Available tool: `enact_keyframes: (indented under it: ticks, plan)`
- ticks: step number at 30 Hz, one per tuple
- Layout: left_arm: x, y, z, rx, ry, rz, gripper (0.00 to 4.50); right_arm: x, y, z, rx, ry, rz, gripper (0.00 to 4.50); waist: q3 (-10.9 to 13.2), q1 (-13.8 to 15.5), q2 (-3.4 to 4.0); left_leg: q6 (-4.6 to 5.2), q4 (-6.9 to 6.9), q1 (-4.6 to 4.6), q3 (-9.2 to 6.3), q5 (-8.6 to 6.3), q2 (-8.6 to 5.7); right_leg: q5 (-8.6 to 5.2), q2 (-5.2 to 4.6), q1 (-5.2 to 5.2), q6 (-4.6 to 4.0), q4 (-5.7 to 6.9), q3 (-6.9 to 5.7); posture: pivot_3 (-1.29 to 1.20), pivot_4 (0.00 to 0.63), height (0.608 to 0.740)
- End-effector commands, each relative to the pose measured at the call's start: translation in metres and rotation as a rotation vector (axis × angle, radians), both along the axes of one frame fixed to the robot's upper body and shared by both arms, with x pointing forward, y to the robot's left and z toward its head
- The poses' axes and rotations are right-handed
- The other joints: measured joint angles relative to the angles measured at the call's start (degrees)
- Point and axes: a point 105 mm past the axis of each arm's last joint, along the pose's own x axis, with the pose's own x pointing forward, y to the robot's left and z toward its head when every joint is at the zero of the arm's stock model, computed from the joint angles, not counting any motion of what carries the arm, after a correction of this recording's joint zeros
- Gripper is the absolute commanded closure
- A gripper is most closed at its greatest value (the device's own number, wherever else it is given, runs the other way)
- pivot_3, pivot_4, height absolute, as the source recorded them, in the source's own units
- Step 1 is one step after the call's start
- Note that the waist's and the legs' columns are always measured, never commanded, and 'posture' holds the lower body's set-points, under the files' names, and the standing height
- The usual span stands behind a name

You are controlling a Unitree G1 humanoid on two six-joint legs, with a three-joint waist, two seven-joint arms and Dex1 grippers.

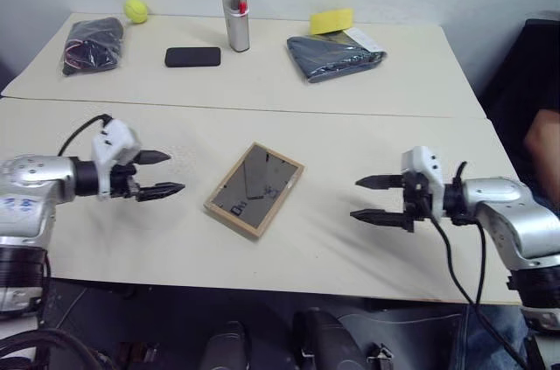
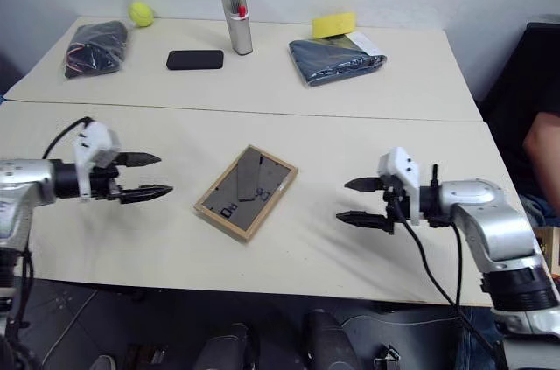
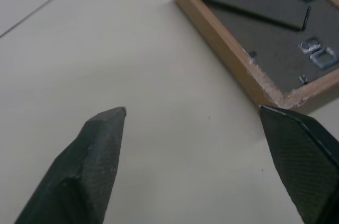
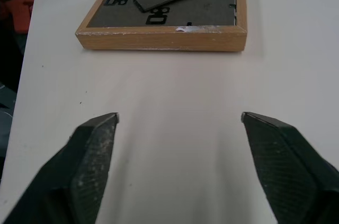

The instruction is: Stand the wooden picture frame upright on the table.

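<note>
The wooden picture frame (image 1: 255,189) lies flat on the table (image 1: 350,239), dark back up, its stand folded against the back. It sits near the front middle, turned at an angle. My left gripper (image 1: 166,173) hovers to its left, open, fingers pointing at the frame with a gap between them and its edge. To the right of the frame my right gripper (image 1: 371,198) is open as well and aims at it from a wider distance. The left wrist view has the frame's corner (image 3: 254,49) beside one fingertip; the right wrist view has the frame's long side (image 4: 164,23) ahead.
On the far tabletop lie a black phone (image 1: 192,57), a tall silver cylinder (image 1: 233,3), a dark folded cloth (image 1: 334,57) with a yellow sponge (image 1: 332,20), a black bag (image 1: 92,43) and a yellow ball (image 1: 135,10). A person's arm (image 1: 544,144) shows at the right edge.
</note>
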Motion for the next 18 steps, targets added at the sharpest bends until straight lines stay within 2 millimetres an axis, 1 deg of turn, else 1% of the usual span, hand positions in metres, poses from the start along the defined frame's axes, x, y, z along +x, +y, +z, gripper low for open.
enact_keyframes:
  ticks: [1, 5, 6, 7, 8, 9, 10, 13, 15, 16, 18]
  plan:
    - [0.010, -0.012, -0.003, 0.067, -0.026, -0.054, 1.82, 0.009, 0.014, -0.002, -0.049, -0.057, 0.040, 1.98, 0.00, 0.04, 0.00, 0.00, 0.05, -0.04, 0.00, 0.00, 0.01, 0.00, 0.00, -0.03, 0.00, 0.02, 0.00, 0.00, 0.150, 0.740]
    - [0.019, -0.029, -0.008, 0.072, -0.027, -0.102, 3.11, 0.023, 0.032, -0.009, -0.076, -0.092, 0.056, 3.38, 0.00, -0.01, 0.00, -0.02, 0.29, -0.12, 0.00, 0.00, 0.02, 0.00, 0.01, -0.07, 0.00, 0.14, -0.01, 0.00, 0.150, 0.740]
    - [0.020, -0.032, -0.009, 0.067, -0.026, -0.108, 3.47, 0.025, 0.034, -0.010, -0.082, -0.100, 0.062, 3.77, 0.00, 0.03, 0.00, -0.02, 0.31, -0.12, 0.00, 0.01, 0.02, 0.00, 0.00, -0.07, 0.00, 0.15, -0.01, 0.00, 0.150, 0.740]
    - [0.021, -0.034, -0.010, 0.061, -0.022, -0.111, 3.71, 0.027, 0.036, -0.011, -0.086, -0.104, 0.067, 4.03, 0.00, 0.01, 0.00, -0.03, 0.33, -0.14, 0.00, 0.01, 0.02, 0.00, 0.00, -0.08, 0.00, 0.17, -0.02, 0.00, 0.150, 0.740]
    - [0.021, -0.036, -0.012, 0.053, -0.011, -0.114, 4.07, 0.029, 0.039, -0.013, -0.093, -0.108, 0.072, 4.40, 0.00, -0.01, 0.00, -0.03, 0.34, -0.14, 0.00, 0.01, 0.02, 0.00, 0.00, -0.08, 0.00, 0.17, -0.02, 0.00, 0.150, 0.740]
    - [0.021, -0.038, -0.013, 0.044, 0.000, -0.119, 4.38, 0.031, 0.041, -0.014, -0.098, -0.114, 0.075, 4.50, 0.00, -0.01, 0.00, -0.04, 0.35, -0.14, -0.01, 0.01, 0.02, 0.00, 0.00, -0.08, 0.00, 0.18, -0.02, 0.00, 0.150, 0.740]
    - [0.018, -0.042, -0.016, 0.035, 0.024, -0.139, 4.45, 0.034, 0.044, -0.016, -0.105, -0.121, 0.072, 4.50, 0.00, -0.05, 0.00, -0.08, 0.35, -0.14, 0.00, 0.03, 0.02, 0.00, -0.01, -0.08, 0.00, 0.18, -0.02, 0.00, 0.150, 0.740]
    - [0.010, -0.052, -0.023, 0.035, 0.066, -0.191, 4.45, 0.042, 0.052, -0.020, -0.115, -0.138, 0.058, 4.50, 0.00, -0.26, 0.00, -0.22, 0.39, -0.14, 0.00, 0.12, 0.02, 0.00, -0.01, -0.08, 0.00, 0.22, -0.02, 0.00, 0.150, 0.740]
    - [0.001, -0.061, -0.027, 0.010, 0.104, -0.238, 4.45, 0.046, 0.059, -0.020, -0.106, -0.142, 0.057, 4.50, 0.00, -0.45, 0.00, -0.24, 0.40, -0.14, 0.00, 0.13, 0.02, 0.00, -0.01, -0.09, 0.00, 0.25, -0.02, 0.00, 0.150, 0.740]
    - [-0.004, -0.067, -0.026, -0.021, 0.121, -0.258, 4.45, 0.048, 0.062, -0.019, -0.100, -0.146, 0.057, 4.50, 0.00, -0.48, 0.00, -0.24, 0.40, -0.14, -0.01, 0.13, 0.03, 0.00, 0.00, -0.09, 0.00, 0.25, -0.02, 0.00, 0.150, 0.740]
    - [-0.011, -0.081, -0.018, -0.138, 0.172, -0.276, 4.45, 0.052, 0.065, -0.017, -0.091, -0.156, 0.050, 4.50, 0.00, -0.55, 0.00, -0.24, 0.39, -0.15, -0.01, 0.13, 0.03, 0.00, -0.02, -0.08, 0.00, 0.24, -0.02, 0.00, 0.150, 0.740]
